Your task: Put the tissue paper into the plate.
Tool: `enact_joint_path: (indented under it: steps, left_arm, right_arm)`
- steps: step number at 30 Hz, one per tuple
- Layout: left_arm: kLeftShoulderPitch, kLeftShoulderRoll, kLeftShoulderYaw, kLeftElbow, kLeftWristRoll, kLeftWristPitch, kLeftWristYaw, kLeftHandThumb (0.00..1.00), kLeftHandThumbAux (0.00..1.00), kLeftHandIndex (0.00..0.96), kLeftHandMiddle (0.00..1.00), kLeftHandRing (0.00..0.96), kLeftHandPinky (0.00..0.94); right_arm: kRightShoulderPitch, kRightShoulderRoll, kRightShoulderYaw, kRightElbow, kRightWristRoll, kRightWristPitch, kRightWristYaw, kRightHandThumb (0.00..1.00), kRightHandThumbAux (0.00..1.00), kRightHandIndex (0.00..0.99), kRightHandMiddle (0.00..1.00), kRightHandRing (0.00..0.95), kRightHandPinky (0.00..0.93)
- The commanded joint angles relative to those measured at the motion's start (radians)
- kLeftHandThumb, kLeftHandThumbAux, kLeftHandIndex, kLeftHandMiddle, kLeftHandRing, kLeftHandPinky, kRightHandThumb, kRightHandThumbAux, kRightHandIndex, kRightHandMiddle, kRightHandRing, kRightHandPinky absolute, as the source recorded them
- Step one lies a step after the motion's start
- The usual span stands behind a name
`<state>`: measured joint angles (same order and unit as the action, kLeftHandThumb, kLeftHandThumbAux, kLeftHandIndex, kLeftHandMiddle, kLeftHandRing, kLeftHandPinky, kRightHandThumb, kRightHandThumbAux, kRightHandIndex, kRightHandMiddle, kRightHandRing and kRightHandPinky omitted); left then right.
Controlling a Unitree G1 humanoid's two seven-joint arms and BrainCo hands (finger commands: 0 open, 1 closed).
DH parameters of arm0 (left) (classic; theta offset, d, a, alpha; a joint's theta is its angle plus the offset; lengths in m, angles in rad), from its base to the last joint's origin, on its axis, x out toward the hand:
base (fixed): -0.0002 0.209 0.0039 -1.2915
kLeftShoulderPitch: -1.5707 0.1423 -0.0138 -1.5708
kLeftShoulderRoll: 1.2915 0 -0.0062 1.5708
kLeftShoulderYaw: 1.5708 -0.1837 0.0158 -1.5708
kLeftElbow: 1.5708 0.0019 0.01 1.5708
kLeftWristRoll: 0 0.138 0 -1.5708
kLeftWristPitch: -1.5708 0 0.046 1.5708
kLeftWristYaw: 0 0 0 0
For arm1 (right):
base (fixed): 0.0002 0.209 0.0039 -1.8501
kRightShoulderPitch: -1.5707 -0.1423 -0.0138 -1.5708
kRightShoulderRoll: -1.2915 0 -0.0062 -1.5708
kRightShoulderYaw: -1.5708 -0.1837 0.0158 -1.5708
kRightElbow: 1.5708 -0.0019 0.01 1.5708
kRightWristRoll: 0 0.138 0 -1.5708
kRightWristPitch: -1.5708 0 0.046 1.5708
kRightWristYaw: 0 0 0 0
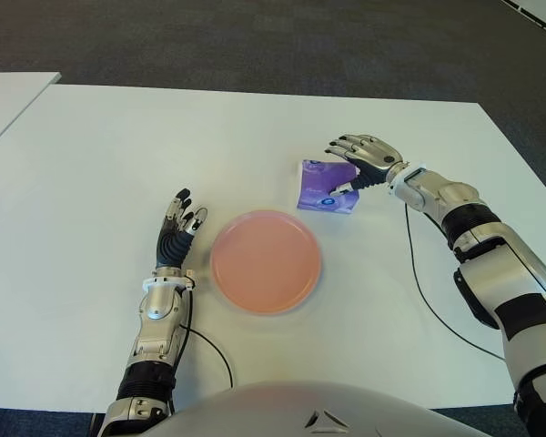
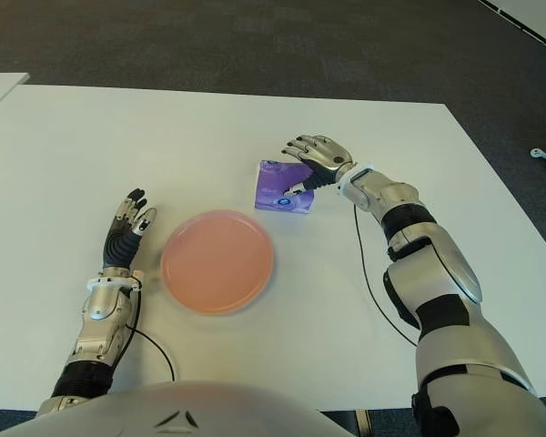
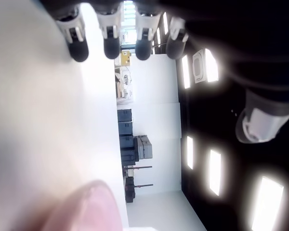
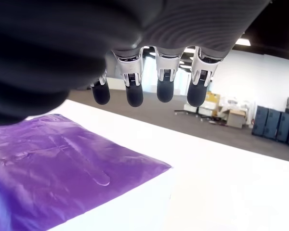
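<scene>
A purple tissue packet (image 1: 320,188) lies flat on the white table (image 1: 118,155), just beyond the right rim of a round pink plate (image 1: 266,261). My right hand (image 1: 343,168) is over the packet's right end. Its fingers (image 4: 164,89) are spread above the purple wrapper (image 4: 53,163) without closing on it, and the thumb shows by the packet's near edge. My left hand (image 1: 177,223) shows left of the plate with fingers (image 3: 111,45) extended and nothing in them. The plate holds nothing.
A thin black cable (image 1: 419,282) trails over the table from my right wrist, and another (image 1: 217,350) curls near my left forearm. A second white table (image 1: 9,96) adjoins at the far left. Dark carpet (image 1: 255,36) lies beyond the far edge.
</scene>
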<state>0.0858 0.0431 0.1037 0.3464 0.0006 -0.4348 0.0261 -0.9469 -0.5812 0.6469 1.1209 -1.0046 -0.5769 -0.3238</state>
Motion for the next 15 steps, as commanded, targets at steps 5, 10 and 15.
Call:
enact_joint_path:
  steps: [5,10,15]
  left_arm:
    - [0.038,0.000,0.002,0.037,-0.005,0.039,-0.003,0.000,0.464,0.000,0.000,0.000,0.000]
    - [0.040,0.002,0.003,0.034,-0.002,0.041,0.000,0.000,0.459,0.000,0.000,0.000,0.000]
    - [0.043,0.002,0.005,0.032,-0.004,0.042,0.000,0.000,0.463,0.000,0.000,0.000,0.000]
  right_arm:
    - [-0.001,0.008,0.012,0.009,0.020,-0.031,0.013,0.313,0.265,0.000,0.000,0.000,0.000]
    - [0.005,0.011,0.008,0.008,0.038,-0.039,0.022,0.304,0.265,0.000,0.000,0.000,0.000]
    - [0.015,0.013,0.008,-0.001,0.047,-0.039,0.023,0.289,0.267,0.000,0.000,0.000,0.000]
